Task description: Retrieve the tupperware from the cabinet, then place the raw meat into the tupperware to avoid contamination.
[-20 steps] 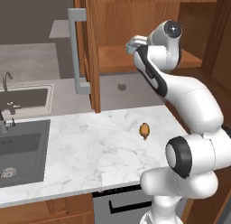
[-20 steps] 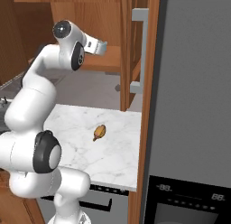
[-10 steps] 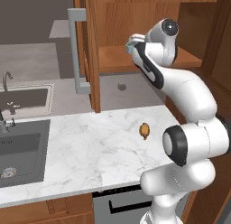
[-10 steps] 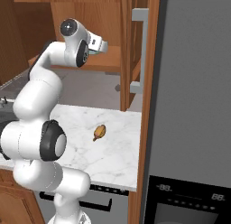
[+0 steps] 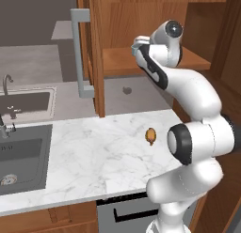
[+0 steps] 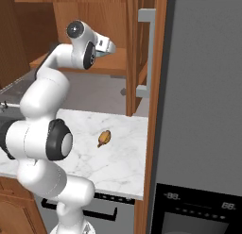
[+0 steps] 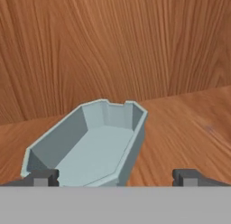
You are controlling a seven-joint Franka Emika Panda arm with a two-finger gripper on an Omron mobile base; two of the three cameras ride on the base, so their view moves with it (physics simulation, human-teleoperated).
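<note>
The hand (image 7: 115, 177) is fully open and holds nothing; its two dark fingertips (image 7: 41, 177) stand wide apart at the bottom of the hand view. Just in front of them, a little toward the left tip, the tupperware (image 7: 92, 145) lies empty on the wooden shelf (image 7: 189, 128) inside the cabinet (image 5: 141, 20). The right wall of the container falls between the two tips, while its left wall is near the left tip.

The step in hand seems to be the first one: reaching for the tupperware. The next move probably calls for a short advance so that one wall of the container comes between the fingertips, then closing on it and drawing it out of the cabinet.

The raw meat (image 5: 150, 135) waits below on the marble desk (image 5: 84, 152), well apart from the hand.
</note>
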